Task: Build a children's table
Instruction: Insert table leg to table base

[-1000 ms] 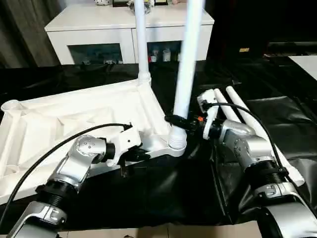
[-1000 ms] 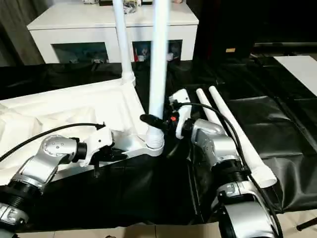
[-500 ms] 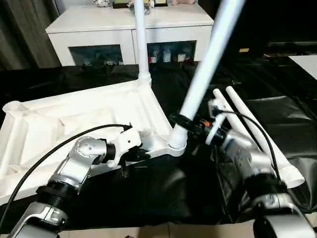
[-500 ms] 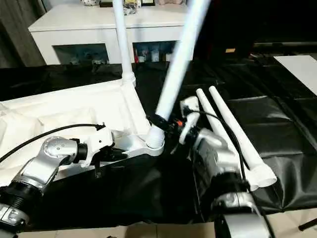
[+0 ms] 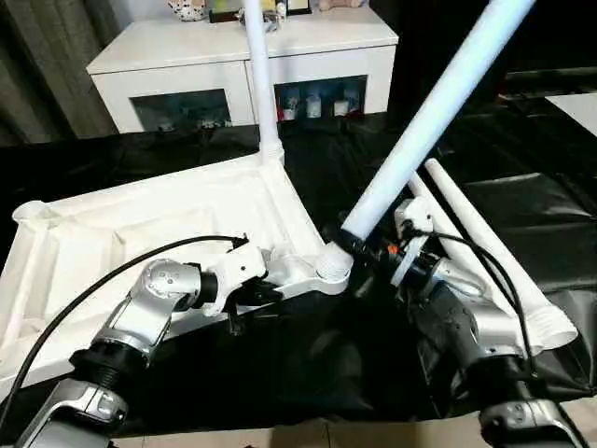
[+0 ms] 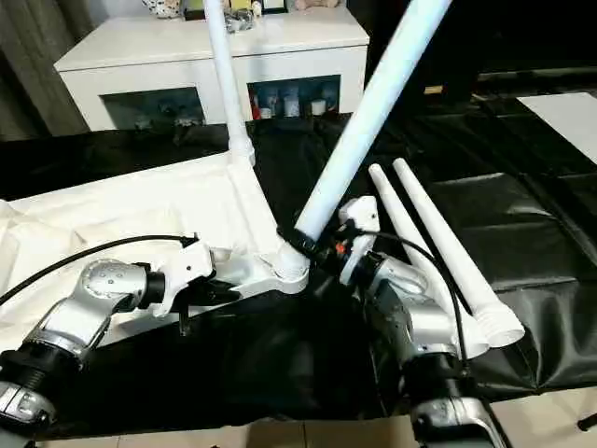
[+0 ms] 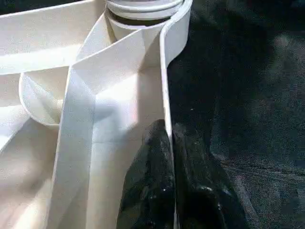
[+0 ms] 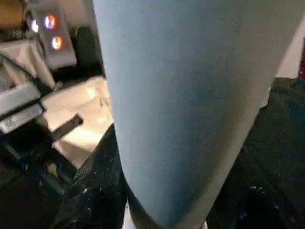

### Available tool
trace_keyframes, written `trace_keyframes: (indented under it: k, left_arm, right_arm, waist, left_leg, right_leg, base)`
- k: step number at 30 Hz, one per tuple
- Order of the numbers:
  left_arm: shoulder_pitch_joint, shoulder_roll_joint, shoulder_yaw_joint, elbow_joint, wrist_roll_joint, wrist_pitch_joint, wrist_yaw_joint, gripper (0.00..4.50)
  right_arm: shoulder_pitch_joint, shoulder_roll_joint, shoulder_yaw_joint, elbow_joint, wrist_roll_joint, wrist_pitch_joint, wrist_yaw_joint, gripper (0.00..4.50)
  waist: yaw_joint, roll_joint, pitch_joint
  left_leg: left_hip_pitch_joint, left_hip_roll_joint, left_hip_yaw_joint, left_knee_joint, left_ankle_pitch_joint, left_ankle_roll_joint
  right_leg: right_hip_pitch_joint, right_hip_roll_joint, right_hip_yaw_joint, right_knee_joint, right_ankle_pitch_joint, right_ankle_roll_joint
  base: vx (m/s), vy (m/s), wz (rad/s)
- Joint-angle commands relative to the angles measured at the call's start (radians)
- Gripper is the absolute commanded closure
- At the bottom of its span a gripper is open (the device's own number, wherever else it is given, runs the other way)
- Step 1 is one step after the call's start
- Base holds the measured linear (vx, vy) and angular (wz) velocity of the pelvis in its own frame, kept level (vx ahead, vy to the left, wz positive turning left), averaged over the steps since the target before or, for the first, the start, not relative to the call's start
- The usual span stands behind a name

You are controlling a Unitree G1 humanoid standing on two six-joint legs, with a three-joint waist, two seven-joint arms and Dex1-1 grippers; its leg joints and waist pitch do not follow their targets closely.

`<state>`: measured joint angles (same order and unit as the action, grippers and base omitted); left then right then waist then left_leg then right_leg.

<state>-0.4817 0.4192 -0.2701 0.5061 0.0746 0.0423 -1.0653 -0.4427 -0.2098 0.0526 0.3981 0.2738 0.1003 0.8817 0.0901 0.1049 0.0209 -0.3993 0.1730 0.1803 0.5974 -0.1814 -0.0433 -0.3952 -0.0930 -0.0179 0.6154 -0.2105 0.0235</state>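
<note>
The children's table lies in parts: its white ribbed tabletop rests upside down on the black sheet. One white leg stands upright in the far corner socket. A second leg leans steeply to the right, its foot at the near corner socket. My right gripper is shut on this leg just above the socket, and the leg looms close in the right wrist view. My left gripper is shut on the tabletop's near rim, one finger on each side of the wall.
Two loose white legs lie side by side on the black sheet behind my right arm. A white cabinet with glass doors stands behind the work. Pale floor shows along the sheet's near edge.
The leg in my right gripper has tipped from upright to a steep lean to the right, its foot staying at the near socket. My left gripper keeps its hold on the rim.
</note>
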Motion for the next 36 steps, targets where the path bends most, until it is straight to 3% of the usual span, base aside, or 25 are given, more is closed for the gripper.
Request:
trace_keyframes:
  k: [1,2,3,4,5,6,12,13,17,22,24,29,36]
  left_arm:
    - [-0.004,0.007,-0.023,0.025,0.033,0.000,0.019,4.50]
    - [0.000,0.008,-0.025,0.021,0.035,-0.001,0.021,4.50]
    - [0.002,0.008,-0.026,0.019,0.035,-0.001,0.021,4.50]
    - [0.006,0.008,-0.028,0.015,0.036,-0.002,0.023,4.50]
    - [0.011,0.009,-0.028,0.011,0.035,-0.001,0.024,4.50]
    - [0.014,0.010,-0.029,0.007,0.034,-0.001,0.024,4.50]
    - [0.025,0.014,-0.029,-0.001,0.033,0.000,0.026,4.50]
    - [0.027,0.015,-0.030,-0.003,0.033,0.001,0.027,4.50]
    - [0.025,0.013,-0.031,-0.003,0.033,0.004,0.031,4.50]
    - [0.027,0.010,-0.033,0.001,0.035,0.001,0.035,4.50]
    - [0.025,0.008,-0.035,0.007,0.038,-0.002,0.038,4.50]
    - [0.023,0.009,-0.035,0.010,0.038,-0.005,0.044,4.50]
    - [0.017,0.007,-0.033,0.023,0.037,-0.012,0.049,4.50]
  right_arm:
    - [0.009,-0.002,0.084,0.017,-0.047,0.063,0.040,2.68]
    - [-0.007,-0.014,0.105,0.024,-0.065,0.078,0.055,2.68]
    - [-0.015,-0.020,0.116,0.028,-0.075,0.086,0.063,2.68]
    - [-0.028,-0.029,0.131,0.035,-0.088,0.101,0.075,2.68]
    - [-0.043,-0.039,0.150,0.043,-0.102,0.125,0.088,2.68]
    - [-0.053,-0.047,0.164,0.048,-0.112,0.145,0.096,2.68]
    - [-0.096,-0.065,0.200,0.076,-0.114,0.206,0.161,2.68]
    - [-0.115,-0.068,0.209,0.103,-0.119,0.218,0.177,2.68]
    - [-0.163,-0.060,0.204,0.219,-0.136,0.239,0.183,2.68]
    - [-0.167,-0.061,0.213,0.291,-0.155,0.238,0.193,2.68]
    - [-0.168,-0.056,0.217,0.324,-0.167,0.223,0.188,2.68]
    - [-0.165,-0.041,0.209,0.344,-0.169,0.192,0.174,2.68]
    - [-0.135,-0.030,0.203,0.386,-0.192,0.158,0.147,2.68]
  waist:
    - [-0.005,-0.006,-0.050]
    - [-0.009,-0.039,-0.047]
    - [-0.003,-0.020,-0.051]
    - [-0.004,-0.026,-0.049]
    - [-0.002,-0.024,-0.048]
    - [-0.005,-0.035,-0.048]
    - [-0.005,-0.041,-0.047]
    - [-0.007,-0.047,-0.045]
    - [-0.007,-0.048,-0.041]
    - [-0.007,-0.045,-0.041]
    - [-0.009,-0.046,-0.039]
    - [-0.014,-0.049,-0.027]
    - [-0.011,-0.045,-0.032]
  left_leg:
    - [0.030,0.046,-0.018,-0.087,-0.287,0.007]
    - [0.027,0.046,-0.015,-0.088,-0.283,0.014]
    - [0.027,0.046,-0.018,-0.086,-0.262,0.017]
    - [0.027,0.047,-0.017,-0.085,-0.253,0.022]
    - [0.029,0.048,-0.016,-0.087,-0.260,0.021]
    - [0.028,0.049,-0.017,-0.088,-0.262,0.019]
    - [0.034,0.050,-0.017,-0.094,-0.308,-0.005]
    - [0.034,0.050,-0.017,-0.096,-0.324,-0.010]
    - [0.043,0.051,-0.016,-0.100,-0.373,-0.033]
    - [0.043,0.051,-0.018,-0.104,-0.374,-0.044]
    - [0.045,0.051,-0.018,-0.106,-0.402,-0.050]
    - [0.057,0.051,-0.027,-0.114,-0.536,-0.076]
    - [0.057,0.051,-0.025,-0.118,-0.505,-0.075]
  right_leg:
    - [0.027,-0.042,0.015,-0.069,-0.102,-0.225]
    - [0.030,-0.041,0.016,-0.074,-0.109,-0.224]
    - [0.029,-0.044,0.016,-0.068,-0.116,-0.222]
    - [0.027,-0.045,0.018,-0.068,-0.121,-0.222]
    - [0.025,-0.044,0.018,-0.071,-0.133,-0.219]
    - [0.026,-0.043,0.018,-0.069,-0.138,-0.218]
    - [0.022,-0.041,0.019,-0.072,-0.129,-0.212]
    - [0.024,-0.043,0.019,-0.072,-0.147,-0.213]
    - [0.020,-0.047,0.025,-0.083,-0.232,-0.209]
    - [0.022,-0.044,0.023,-0.081,-0.199,-0.206]
    - [0.020,-0.044,0.024,-0.084,-0.228,-0.204]
    - [0.009,-0.049,0.028,-0.104,-0.424,-0.160]
    - [0.012,-0.046,0.030,-0.102,-0.338,-0.170]
  base:
    - [0.000,0.000,0.00]
    - [0.000,0.000,0.00]
    - [0.000,0.000,0.00]
    - [0.000,0.000,0.00]
    - [0.000,0.000,0.00]
    - [0.000,0.000,0.00]
    - [0.000,0.000,0.00]
    - [0.000,0.000,0.00]
    - [0.000,0.000,0.00]
    - [0.000,0.000,0.00]
    - [0.000,0.000,0.00]
    - [0.000,0.000,0.00]
    - [0.000,0.000,0.00]
